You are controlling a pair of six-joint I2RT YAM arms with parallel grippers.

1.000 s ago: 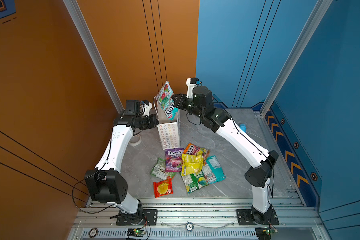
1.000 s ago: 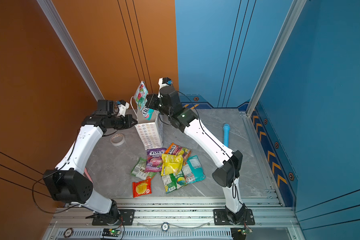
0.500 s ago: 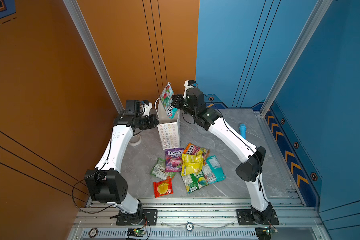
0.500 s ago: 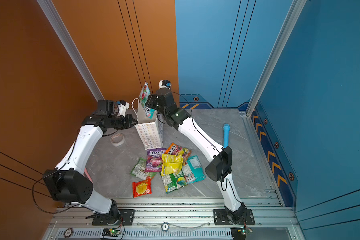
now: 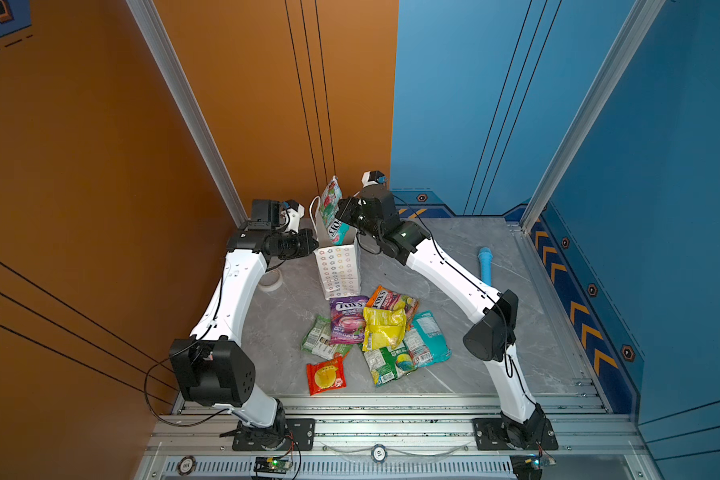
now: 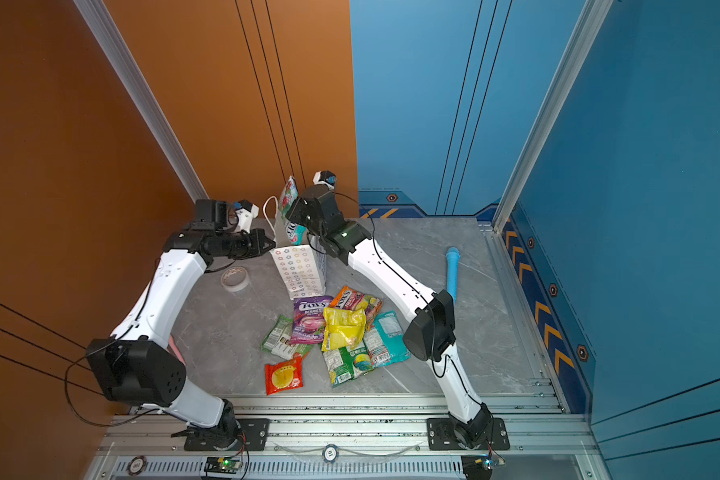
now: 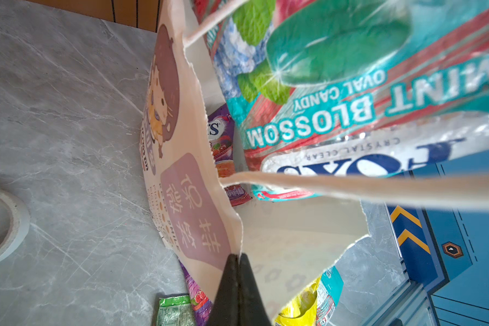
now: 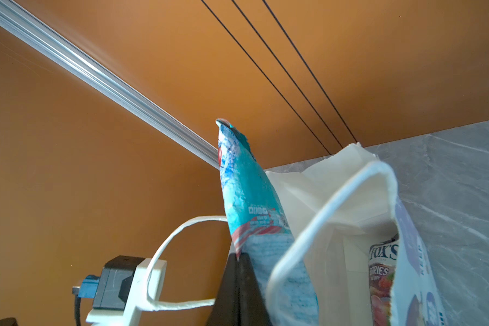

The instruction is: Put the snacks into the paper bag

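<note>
Teal mint packet (image 5: 330,203) half inside paper bag (image 5: 337,270), pinched by right gripper (image 8: 239,255); left gripper (image 7: 239,257) pinches bag rim. Next, likely: lower, release.

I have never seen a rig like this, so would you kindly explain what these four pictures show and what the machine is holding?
The machine is two white robot arms, a left arm and a right arm, mounted at the edge of a grey table. Two pictures look down from above; the two close-ups come from a camera on each wrist. On the table are a white paper bag, a pile of snack packets, a tape roll and a blue stick. The left fingers pinch the bag's rim; the right fingers grip a teal mint packet dipping into the bag's mouth. A purple packet already lies inside.
</note>
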